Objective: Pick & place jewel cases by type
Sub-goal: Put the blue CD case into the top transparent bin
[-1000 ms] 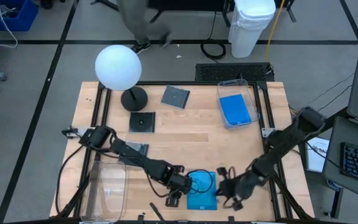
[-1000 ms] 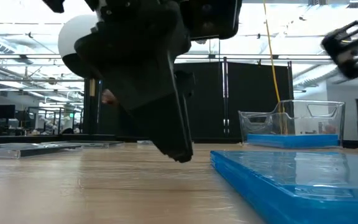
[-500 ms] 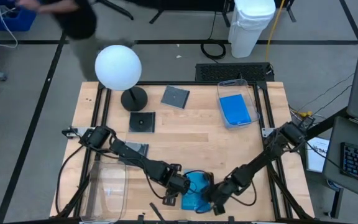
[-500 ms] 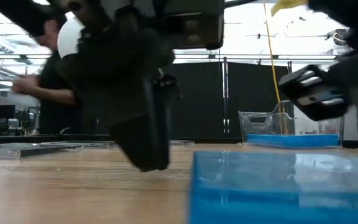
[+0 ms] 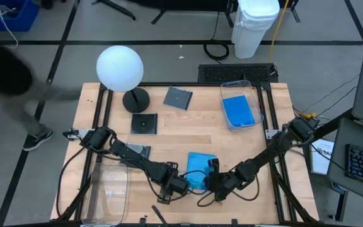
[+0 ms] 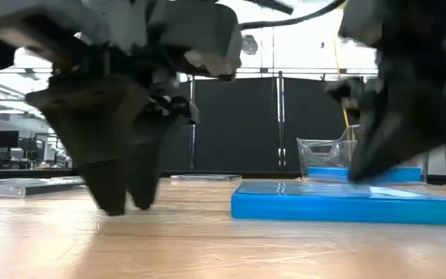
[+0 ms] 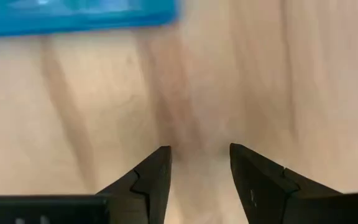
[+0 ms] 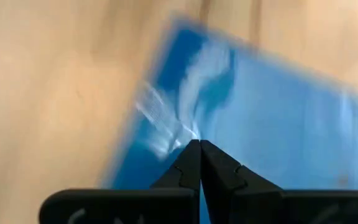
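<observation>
A bright blue jewel case (image 5: 200, 168) lies flat on the wooden table near its front edge. My right gripper (image 5: 210, 181) is shut, with its tips just above that case's top. My left gripper (image 5: 174, 185) stands open just left of the case, pointing down, its fingertips (image 6: 116, 208) close to the tabletop and nothing between them. A second blue case (image 5: 239, 111) lies in the clear bin (image 5: 252, 94) at the far right. Three dark cases (image 5: 178, 98), (image 5: 144, 123), (image 5: 138, 151) lie flat on the left half. My right gripper moves its shut fingertips (image 8: 191, 155) just above the blue case's top face (image 8: 229, 134), toward the case's near end. The fingers slant down toward it from the table's right side. The case lies flat on the table.
A white globe lamp (image 5: 120, 68) on a black base stands at the far left. An empty clear bin (image 5: 109, 192) sits at the near left. A blurred person (image 5: 8, 82) moves past the table's left side.
My right gripper has swung toward the table's left and tipped down over the blue case. The case has turned and slid flat along the table toward the far edge. My left gripper has tipped steeper downward and now stands clear of the case.
</observation>
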`<state>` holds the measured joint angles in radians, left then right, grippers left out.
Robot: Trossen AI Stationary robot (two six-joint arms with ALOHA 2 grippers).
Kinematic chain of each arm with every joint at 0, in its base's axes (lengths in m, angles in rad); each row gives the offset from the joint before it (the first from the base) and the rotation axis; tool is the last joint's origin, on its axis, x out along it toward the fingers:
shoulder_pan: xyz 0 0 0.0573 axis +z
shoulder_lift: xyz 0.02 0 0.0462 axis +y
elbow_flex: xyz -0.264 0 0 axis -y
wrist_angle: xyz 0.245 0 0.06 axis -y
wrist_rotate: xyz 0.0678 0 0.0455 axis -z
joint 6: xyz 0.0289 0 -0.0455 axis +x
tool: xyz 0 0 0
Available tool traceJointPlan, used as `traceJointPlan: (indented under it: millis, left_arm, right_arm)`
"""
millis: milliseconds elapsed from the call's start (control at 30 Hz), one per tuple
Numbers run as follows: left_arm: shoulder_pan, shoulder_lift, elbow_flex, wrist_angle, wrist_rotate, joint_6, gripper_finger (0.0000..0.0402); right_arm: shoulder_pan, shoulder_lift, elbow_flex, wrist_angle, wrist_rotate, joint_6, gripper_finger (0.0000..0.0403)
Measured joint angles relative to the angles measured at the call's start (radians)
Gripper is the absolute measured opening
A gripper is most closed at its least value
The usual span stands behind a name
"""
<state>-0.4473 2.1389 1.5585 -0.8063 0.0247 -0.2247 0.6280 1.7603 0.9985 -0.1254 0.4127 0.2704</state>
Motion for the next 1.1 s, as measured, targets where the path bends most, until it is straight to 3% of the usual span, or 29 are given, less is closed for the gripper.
traceJointPlan:
  millis: [167, 367, 500, 800, 1100]
  left_arm:
    - [0.0, -0.045, 0.001, -0.003, -0.084, 0.081, 0.017]
    - [0.017, -0.046, 0.001, -0.005, -0.262, 0.258, 0.017]
    - [0.059, -0.046, 0.001, 0.014, -0.251, 0.292, 0.017]
    - [0.147, -0.046, 0.001, 0.076, -0.159, 0.329, 0.017]
    - [0.18, -0.038, 0.001, 0.086, -0.076, 0.348, 0.017]
  right_arm:
    - [0.032, -0.117, 0.029, -0.114, 0.033, 0.047, 0.0]
    - [0.037, -0.165, 0.029, -0.395, 0.031, 0.297, 0.0]
    - [0.038, -0.151, 0.004, -0.556, 0.024, 0.476, 0.0]
    - [0.041, -0.151, -0.203, -0.203, -0.077, 0.534, 0.0]
    - [0.037, -0.158, -0.334, 0.004, -0.05, 0.551, 0.0]
